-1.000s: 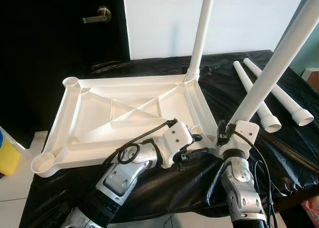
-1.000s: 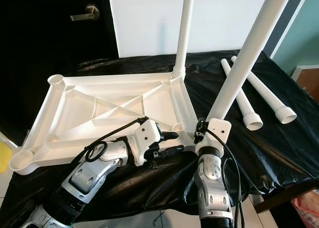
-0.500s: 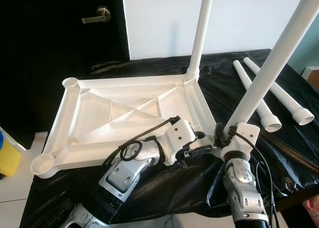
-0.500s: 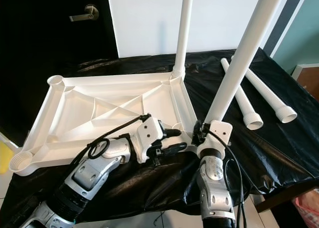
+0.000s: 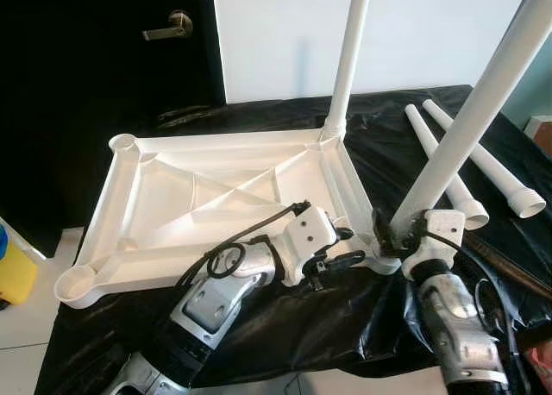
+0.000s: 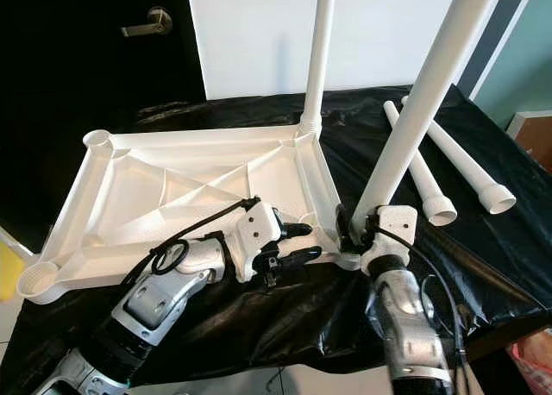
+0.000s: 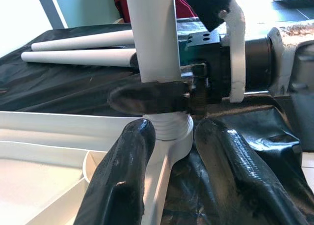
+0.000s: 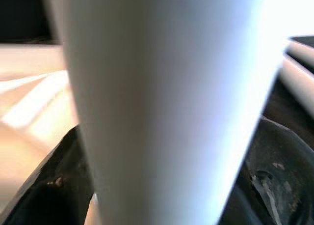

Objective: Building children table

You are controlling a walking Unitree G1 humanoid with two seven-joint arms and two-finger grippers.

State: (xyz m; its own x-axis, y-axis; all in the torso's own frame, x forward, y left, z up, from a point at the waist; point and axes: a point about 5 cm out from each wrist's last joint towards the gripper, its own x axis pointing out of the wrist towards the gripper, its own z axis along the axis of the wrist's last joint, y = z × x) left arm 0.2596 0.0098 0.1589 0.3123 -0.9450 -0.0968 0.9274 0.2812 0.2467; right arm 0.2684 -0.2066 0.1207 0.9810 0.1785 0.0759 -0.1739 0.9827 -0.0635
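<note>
Right gripper clamped the leg at the tabletop's near corner socket; left gripper, fingers apart, straddled that corner. Leg stood about upright.

Home room, looks like: black door with lever handle upper left, white wall top centre, teal wall right, black-covered table mid-frame.

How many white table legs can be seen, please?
4. One leg stands in the tabletop's far corner, one in the near corner, held by the right gripper; two lie on the black sheet.
</note>
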